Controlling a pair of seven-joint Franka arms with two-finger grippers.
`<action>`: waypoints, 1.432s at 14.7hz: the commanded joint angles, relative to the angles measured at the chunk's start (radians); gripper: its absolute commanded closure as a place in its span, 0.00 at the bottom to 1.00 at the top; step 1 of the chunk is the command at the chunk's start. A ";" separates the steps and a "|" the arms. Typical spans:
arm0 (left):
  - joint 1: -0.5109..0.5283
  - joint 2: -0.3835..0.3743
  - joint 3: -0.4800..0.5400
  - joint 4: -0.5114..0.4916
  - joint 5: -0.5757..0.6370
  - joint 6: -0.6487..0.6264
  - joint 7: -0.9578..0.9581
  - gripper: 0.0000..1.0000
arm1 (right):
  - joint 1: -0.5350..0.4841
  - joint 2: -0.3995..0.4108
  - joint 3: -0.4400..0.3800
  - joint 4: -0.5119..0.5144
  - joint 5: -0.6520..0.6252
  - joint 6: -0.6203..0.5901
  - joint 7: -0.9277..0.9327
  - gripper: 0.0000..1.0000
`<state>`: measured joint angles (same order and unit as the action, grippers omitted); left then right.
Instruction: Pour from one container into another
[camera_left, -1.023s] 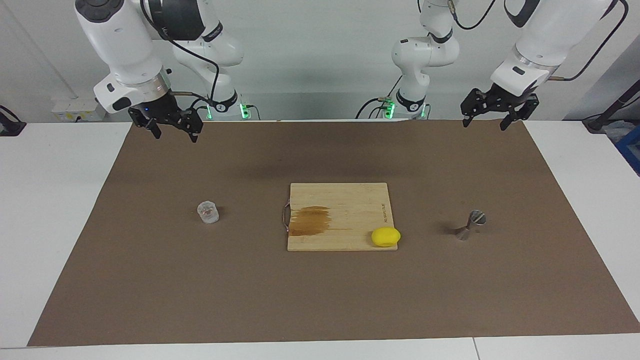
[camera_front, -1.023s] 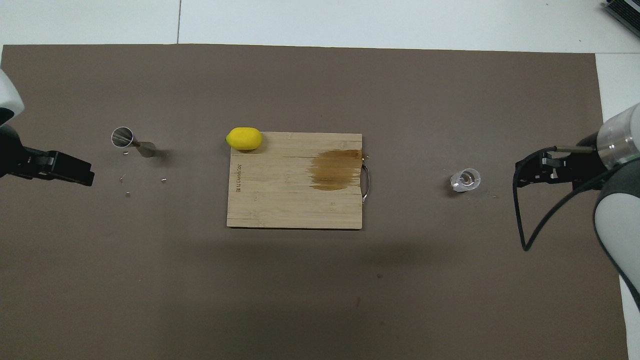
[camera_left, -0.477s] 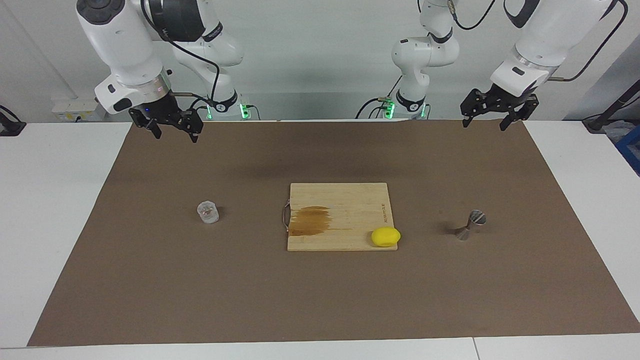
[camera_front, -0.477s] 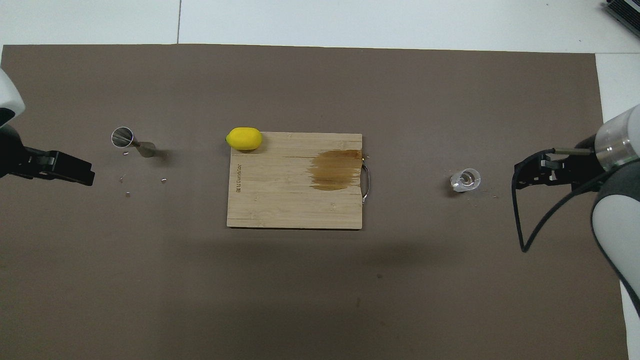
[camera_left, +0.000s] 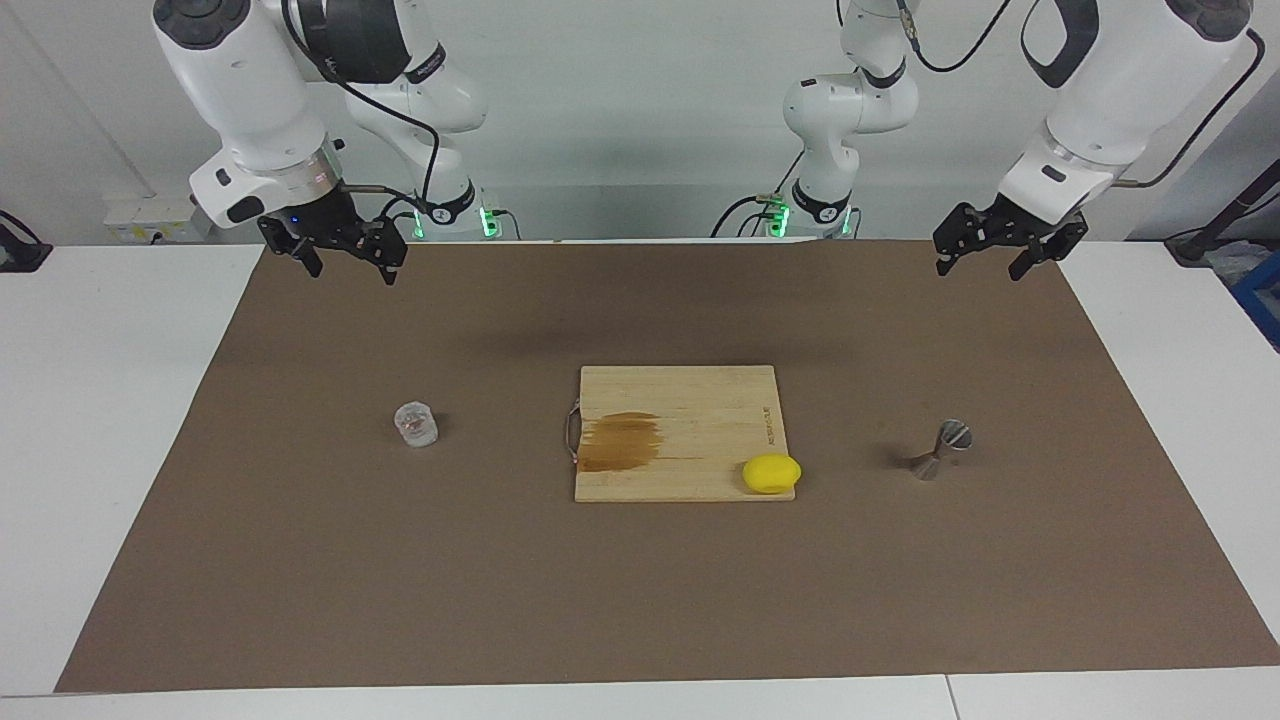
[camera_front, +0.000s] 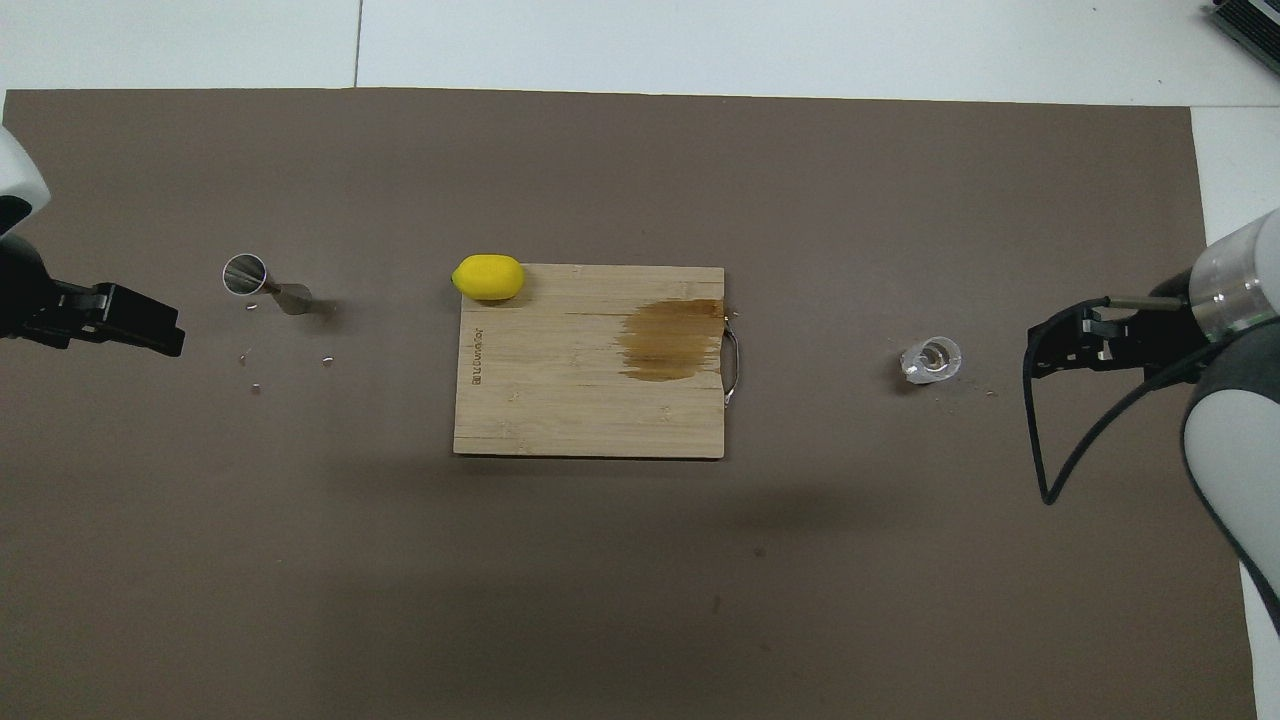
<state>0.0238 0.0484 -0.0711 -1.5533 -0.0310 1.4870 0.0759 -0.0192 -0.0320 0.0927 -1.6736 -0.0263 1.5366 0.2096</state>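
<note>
Facing view shows our right gripper (camera_left: 347, 262) and left gripper (camera_left: 1003, 257) spread, empty, raised over the brown mat's (camera_left: 640, 600) robot-side edge. The small clear faceted glass tumbler (camera_left: 416, 424) and grey metal hourglass jigger (camera_left: 943, 449) flank the wooden cutting board (camera_left: 680, 405); we risk toppling the narrow jigger.

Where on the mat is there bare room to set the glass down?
Bare mat lies between the glass tumbler and the cutting board, and between board and jigger. The board's corner by the lemon is taken. Left gripper and right gripper hang open.

high facing and overhead views share one mat (camera_left: 640, 560).
</note>
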 joint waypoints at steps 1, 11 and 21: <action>0.028 0.137 0.020 0.114 -0.014 -0.074 -0.001 0.00 | -0.008 -0.025 0.005 -0.025 0.002 0.016 -0.002 0.00; 0.045 0.314 0.229 0.132 -0.366 -0.106 -0.520 0.00 | -0.008 -0.020 0.005 -0.023 0.005 0.023 0.033 0.01; 0.168 0.251 0.251 -0.194 -0.828 0.238 -1.102 0.00 | -0.028 0.004 0.001 -0.021 0.019 0.071 0.247 0.03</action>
<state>0.1854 0.3629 0.1822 -1.6320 -0.7791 1.6446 -0.9321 -0.0231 -0.0289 0.0905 -1.6770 -0.0246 1.5757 0.3917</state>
